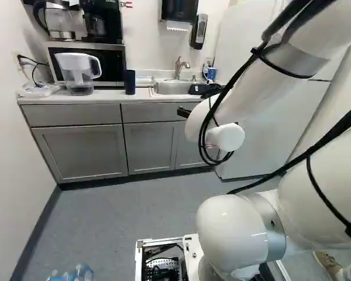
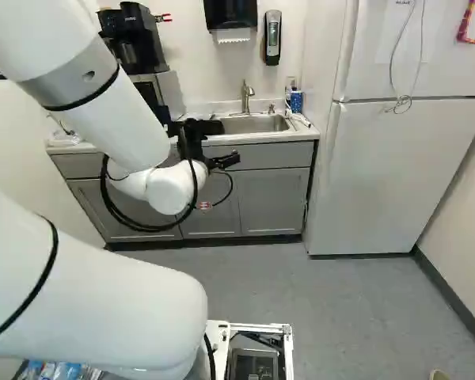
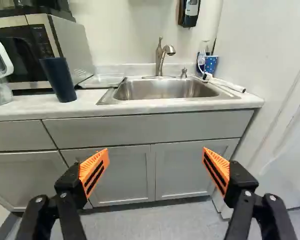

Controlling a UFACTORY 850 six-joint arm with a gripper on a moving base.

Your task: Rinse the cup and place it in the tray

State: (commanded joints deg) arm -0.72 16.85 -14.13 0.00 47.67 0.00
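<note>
Hovering gripper [image 2: 222, 161]: held in front of the counter, with its two fingers spread wide open.
Orange pads [image 3: 95, 169]: parted, one borne on each finger.
Cabinet doors [image 3: 120, 175]: faced by the claw, set under the counter.
Stainless sink [image 3: 165, 90]: set into the countertop [image 3: 155, 105], ahead of the claw and above the line of its fingers.
Gooseneck faucet [image 3: 160, 57]: mounted behind the basin, farther ahead of the claw.
Tray [image 3: 104, 81]: placed ahead and to the claw's left, just beside the sink.
Dark blue cup [image 3: 58, 79]: stood upright on the countertop, ahead and farther left of the claw than the tray, near the microwave [image 3: 72, 50].
Polka-dot cup [image 3: 210, 64]: set ahead and to the claw's right, at the sink's back corner.
Water filter pitcher [image 1: 79, 73]: placed left of the claw, beyond the dark blue cup.
Refrigerator [image 2: 396, 174]: stood well to the claw's right.
</note>
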